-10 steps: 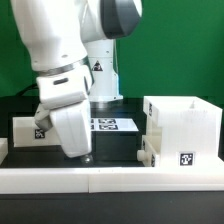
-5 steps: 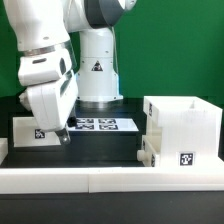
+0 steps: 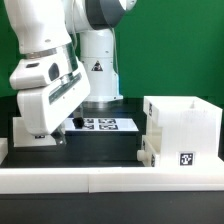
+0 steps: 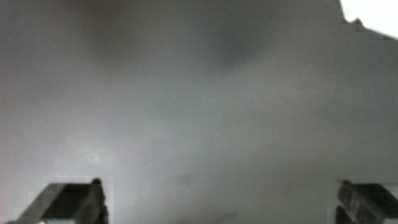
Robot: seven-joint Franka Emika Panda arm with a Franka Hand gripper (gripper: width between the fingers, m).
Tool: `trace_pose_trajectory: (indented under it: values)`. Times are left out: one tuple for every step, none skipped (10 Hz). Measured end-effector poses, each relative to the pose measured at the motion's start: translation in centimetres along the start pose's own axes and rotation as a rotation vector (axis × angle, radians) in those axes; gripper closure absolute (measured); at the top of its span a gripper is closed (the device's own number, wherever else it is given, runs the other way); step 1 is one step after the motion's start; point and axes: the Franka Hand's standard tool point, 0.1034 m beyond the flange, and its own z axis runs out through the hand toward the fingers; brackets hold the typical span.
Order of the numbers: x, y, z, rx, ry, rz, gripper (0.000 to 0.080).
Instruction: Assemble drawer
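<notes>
The gripper [image 3: 60, 137] is seen low over the black table [image 3: 110, 146], near the table's edge at the exterior view's left. It is carried by the white arm [image 3: 45, 60], which is bent over toward that side. In the wrist view the gripper [image 4: 217, 205] is shown with its two fingers [image 4: 68, 202] spread wide apart. Nothing is held between them, and only a blurred grey surface is seen beyond them.

One white tray [image 3: 20, 138] is set by that same edge, just beside the fingertips, and is partly hidden by the gripper's body. Whether it is touched by the fingers cannot be told.

The tall white box [image 3: 185, 125] is placed toward the table's corner at the exterior view's right, on the side nearest the camera. It is upright, with an open cavity seen at its top. A black-and-white tag [image 3: 185, 158] is carried low on the face turned to the camera. A second tray [image 3: 148, 150] is seen close against the box, on the side toward the table's middle. Whether the two are joined cannot be told. Both are well apart from the gripper.

The marker board [image 3: 108, 124] is laid flat near the middle of the table, in front of the arm's base. A long low white rail [image 3: 100, 180] is stretched along the table's edge nearest the camera.
</notes>
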Motion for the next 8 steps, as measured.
trace_pose_trajectory:
  values:
    - [-1.0, 0.1, -0.3, -0.028, -0.005, 0.096, 0.0151]
    - [-1.8, -0.2, -0.5, -0.05, -0.01, 0.191, 0.0151]
    - [-2.2, -0.7, -0.7, -0.079, -0.009, 0.29, 0.0151]
    - [-2.6, -1.4, -0.9, -0.094, -0.01, 0.346, 0.0151]
    - [-3.1, -1.9, -1.0, -0.1, -0.007, 0.431, 0.0151]
    - [-3.3, -2.3, -1.1, -0.104, -0.002, 0.499, 0.0151]
    - [-3.2, -2.2, -1.0, -0.103, 0.001, 0.551, 0.0151]
    - [-3.2, -2.3, -1.0, -0.102, 0.004, 0.596, 0.015]
